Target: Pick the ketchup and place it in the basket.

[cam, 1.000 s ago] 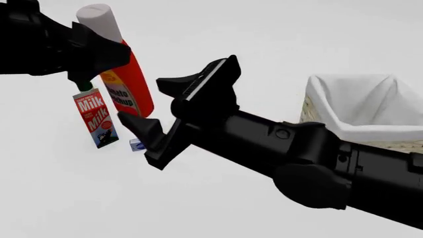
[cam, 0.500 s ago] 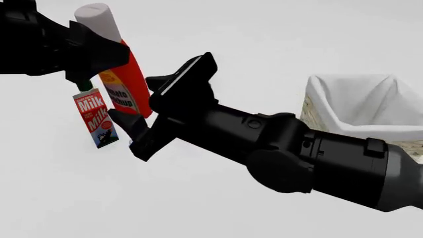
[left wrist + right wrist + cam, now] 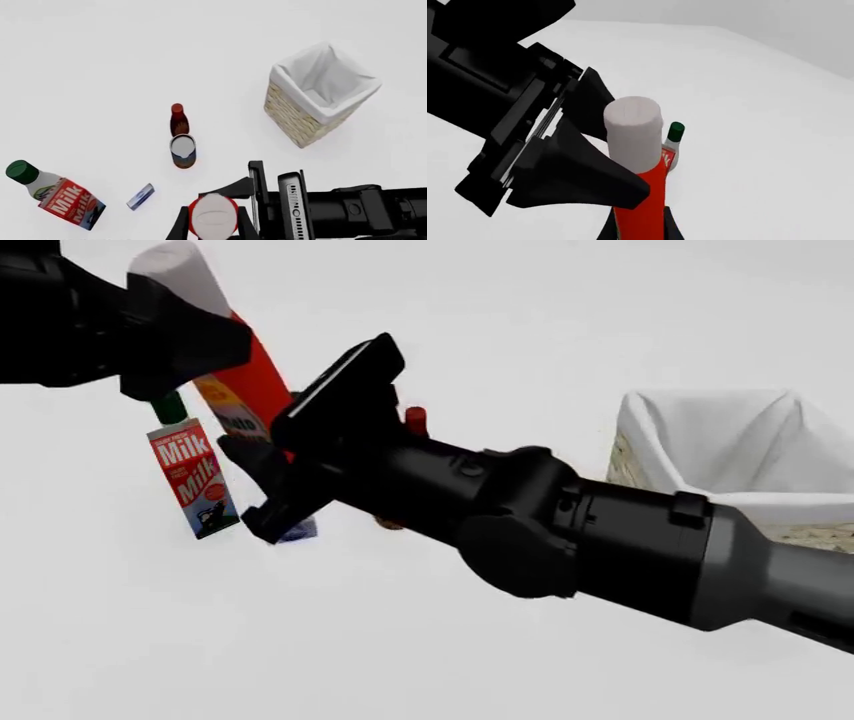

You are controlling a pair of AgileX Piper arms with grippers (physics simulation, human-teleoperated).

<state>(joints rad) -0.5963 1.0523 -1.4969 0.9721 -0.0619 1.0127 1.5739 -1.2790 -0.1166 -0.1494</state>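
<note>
A: State the condition of the right tool (image 3: 296, 445).

B: Its fingers stand apart, one on each side of the ketchup (image 3: 247, 390), low on the red body. Whether the pads touch the bottle cannot be determined. The right arm (image 3: 601, 540) crosses the front view from the lower right.

A: And the left tool (image 3: 577, 150)?

B: It is clamped on the ketchup just under the whitish-grey cap (image 3: 634, 132). In the right wrist view its black fingers (image 3: 570, 180) press the neck from both sides.

A: Where is the ketchup itself?

B: Held in the air over the left part of the tabletop (image 3: 534, 300), tilted with the cap leaning left. It is outside the basket (image 3: 727, 455), which stands well apart toward the right edge.

A: What lies below and beyond?

B: The milk carton (image 3: 191, 472), red with a green cap, stands near the left edge, below the left tool. A small blue box (image 3: 141, 196) lies flat just beside it. Farther in, per the left wrist view, a can (image 3: 183, 151) stands with a small dark maroon bottle (image 3: 178, 120) right next to it. The basket's white cloth lining (image 3: 320, 82) folds over its rim.
</note>
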